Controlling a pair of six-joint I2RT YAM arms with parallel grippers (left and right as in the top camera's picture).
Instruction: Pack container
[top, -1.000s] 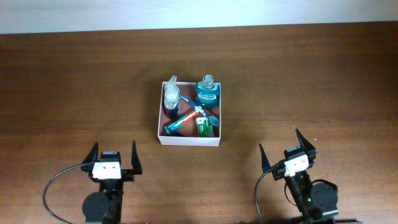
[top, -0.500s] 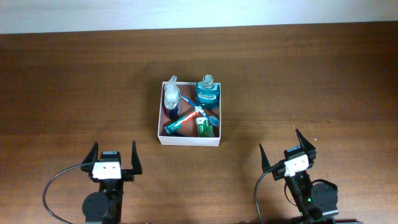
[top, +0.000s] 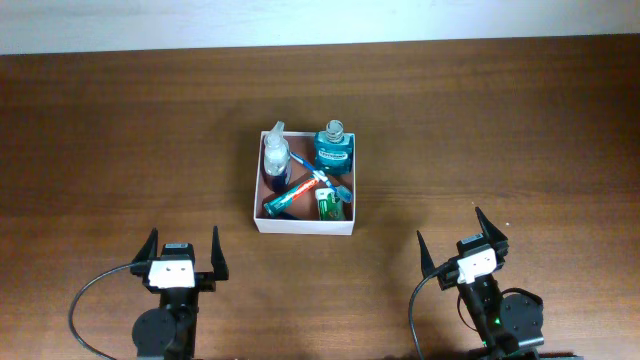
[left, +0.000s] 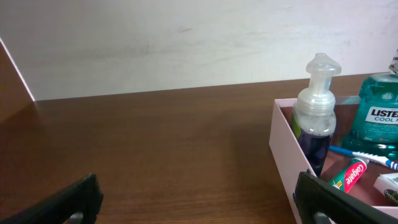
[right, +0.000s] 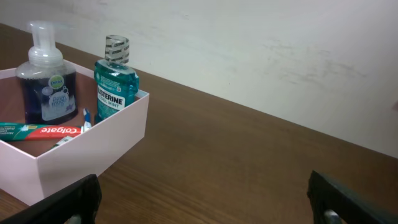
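The container (top: 300, 223), a shallow white box with a reddish-brown inside, sits at the table's middle. It holds a foam pump bottle (top: 275, 160), a teal mouthwash bottle (top: 333, 147), a toothpaste tube (top: 293, 194), a blue toothbrush (top: 335, 184) and a small green pack (top: 329, 206). My left gripper (top: 183, 247) is open and empty at the front left, short of the box. My right gripper (top: 462, 239) is open and empty at the front right. The box also shows in the left wrist view (left: 283, 155) and in the right wrist view (right: 93, 146).
The brown wooden table (top: 500, 130) runs to a white wall (top: 320, 20) at the back. A black cable (top: 90, 300) loops beside the left arm's base.
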